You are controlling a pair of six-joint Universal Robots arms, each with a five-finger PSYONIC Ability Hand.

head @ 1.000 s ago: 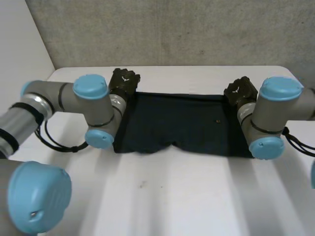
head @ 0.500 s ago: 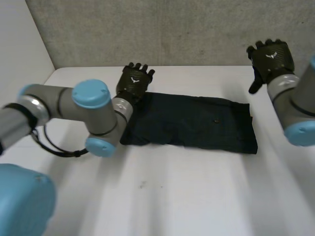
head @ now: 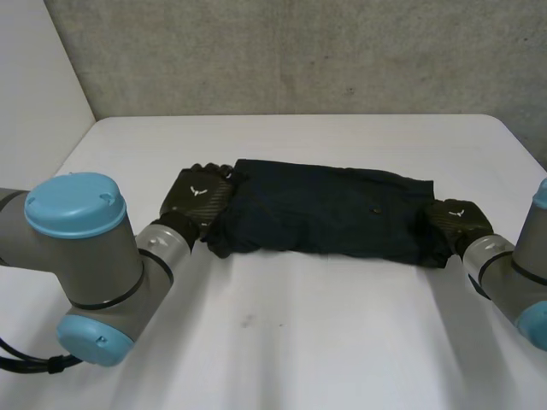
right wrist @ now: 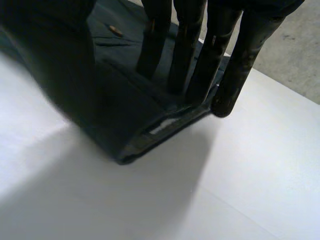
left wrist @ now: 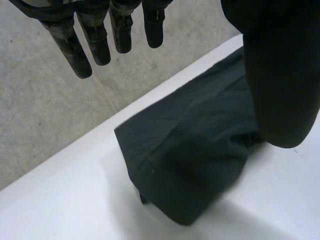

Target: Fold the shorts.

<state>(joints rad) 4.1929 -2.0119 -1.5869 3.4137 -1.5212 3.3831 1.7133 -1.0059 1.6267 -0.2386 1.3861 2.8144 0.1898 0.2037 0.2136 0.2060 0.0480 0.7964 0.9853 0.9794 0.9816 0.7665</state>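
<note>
White counter (head: 299, 342), matte, with one small dark speck (head: 247, 321) on the robot's side of the shorts. A grey rough wall (head: 299, 51) stands behind the shorts, and a plain white wall (head: 34, 77) to their left. The dark navy shorts (head: 325, 209) lie flat mid-counter as a long folded band running left to right, with a small button (head: 377, 207) on the top layer toward the right end. The far edge is straight. The near edge is uneven, with a rounded bulge at the left end. Left hand (head: 198, 195) is at the left end of the shorts, back upward. In the left wrist view its fingers (left wrist: 67, 42) are straight and off the cloth, the thumb (left wrist: 280, 75) spread wide of them: released, holding nothing. Right hand (head: 453, 218) is at the right end of the shorts. In the right wrist view its fingers (right wrist: 195, 65) come down onto the top layer by the end fold, partly closed: closing to grip it. There is bare counter on every side of the shorts, widest on the robot's side.
</note>
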